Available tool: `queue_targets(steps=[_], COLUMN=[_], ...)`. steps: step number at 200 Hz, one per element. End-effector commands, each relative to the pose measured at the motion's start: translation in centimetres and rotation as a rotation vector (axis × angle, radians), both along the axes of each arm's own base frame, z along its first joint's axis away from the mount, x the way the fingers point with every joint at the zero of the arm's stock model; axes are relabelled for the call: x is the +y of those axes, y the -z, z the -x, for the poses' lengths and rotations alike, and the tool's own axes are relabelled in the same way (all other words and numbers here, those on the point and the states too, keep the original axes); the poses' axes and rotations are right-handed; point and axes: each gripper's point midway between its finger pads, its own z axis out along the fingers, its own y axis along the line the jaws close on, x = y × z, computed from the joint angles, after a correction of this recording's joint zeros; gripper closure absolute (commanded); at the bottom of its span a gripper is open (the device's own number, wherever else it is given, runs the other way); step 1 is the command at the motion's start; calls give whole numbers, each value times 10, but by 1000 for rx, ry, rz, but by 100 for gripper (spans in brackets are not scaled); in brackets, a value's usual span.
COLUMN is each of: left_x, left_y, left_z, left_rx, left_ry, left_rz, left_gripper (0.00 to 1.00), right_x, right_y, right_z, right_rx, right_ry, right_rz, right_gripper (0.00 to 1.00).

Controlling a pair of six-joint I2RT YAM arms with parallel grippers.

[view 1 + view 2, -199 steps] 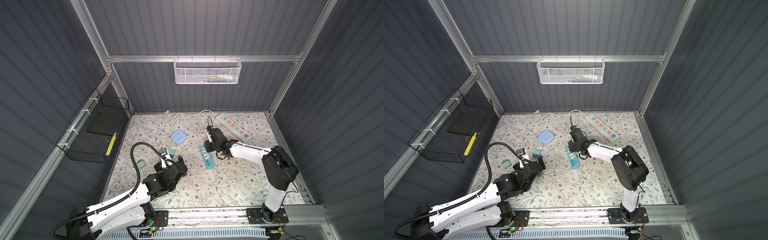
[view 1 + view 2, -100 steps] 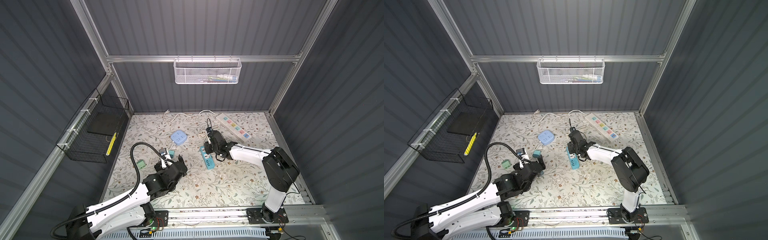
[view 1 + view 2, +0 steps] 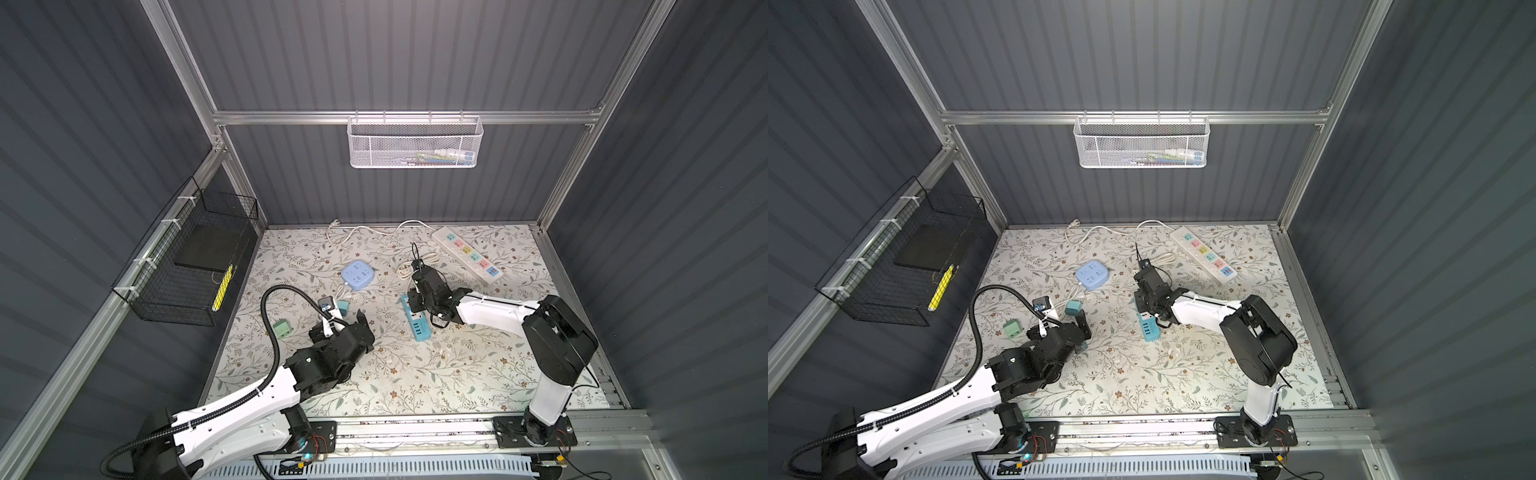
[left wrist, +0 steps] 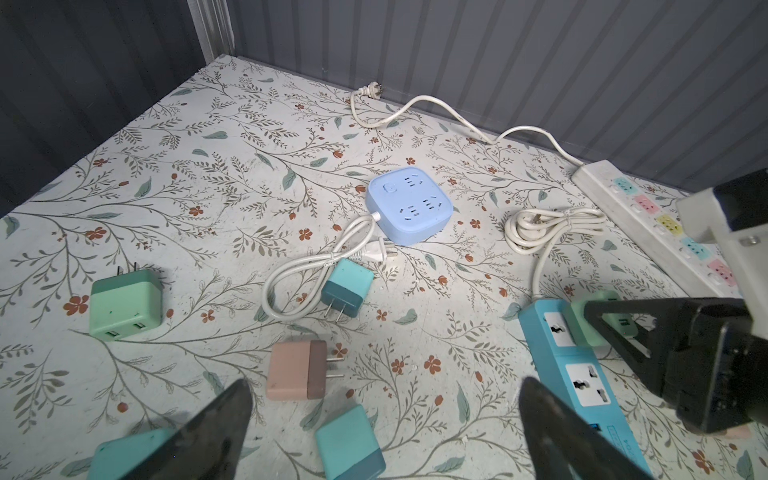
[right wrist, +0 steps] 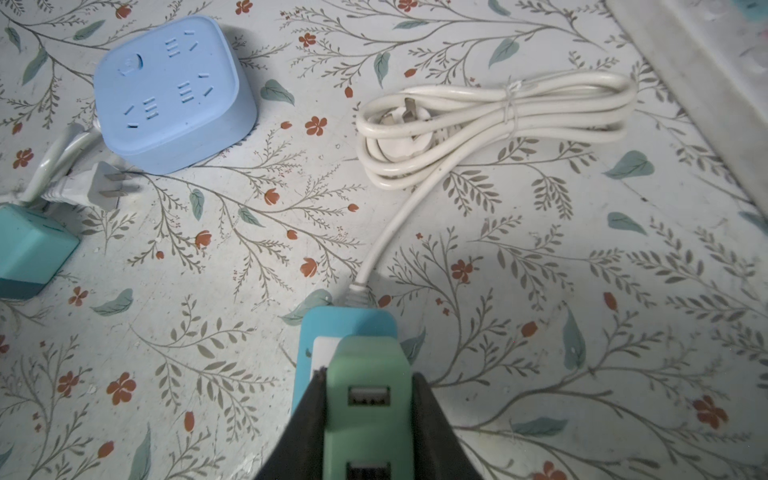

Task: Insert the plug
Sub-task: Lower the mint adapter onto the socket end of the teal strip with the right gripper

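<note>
At the blue power strip [image 5: 316,329], my right jaws grip the green USB charger [image 5: 368,370]; left jaws gape wide.

Top views: from high at the front I look down on the whole floral-print tabletop [image 3: 415,374], both nearly alike. Left wrist: low, near, facing the dark ribbed back wall [image 4: 540,62]. Right wrist: nearer, looking down. Both wrists share the rounded pale-blue socket cube [image 4: 409,205] and turquoise power strip [image 5: 332,322].

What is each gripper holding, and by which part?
Right gripper grips the green charger plug by its opposite sides, at the blue power strip. Left gripper holds nothing.
</note>
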Motion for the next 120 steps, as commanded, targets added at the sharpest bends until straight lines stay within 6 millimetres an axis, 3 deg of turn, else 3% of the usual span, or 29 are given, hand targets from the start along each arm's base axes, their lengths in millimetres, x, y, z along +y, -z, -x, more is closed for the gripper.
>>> queue_targets(steps=[1, 65, 120], left_x=[5, 6, 2], left_y=[-2, 0, 1], left_z=[1, 1, 1], left_rx=[-7, -4, 7], left_ry=[-11, -8, 1], left_rz=[0, -7, -10], left_gripper=[0, 0, 0], right_x=[-9, -25, -23], right_y=[32, 76, 91], right_z=[14, 45, 59], right_rx=[47, 150, 158], right_ry=[-2, -22, -70], right_rz=[82, 162, 281], right_gripper=[74, 74, 73])
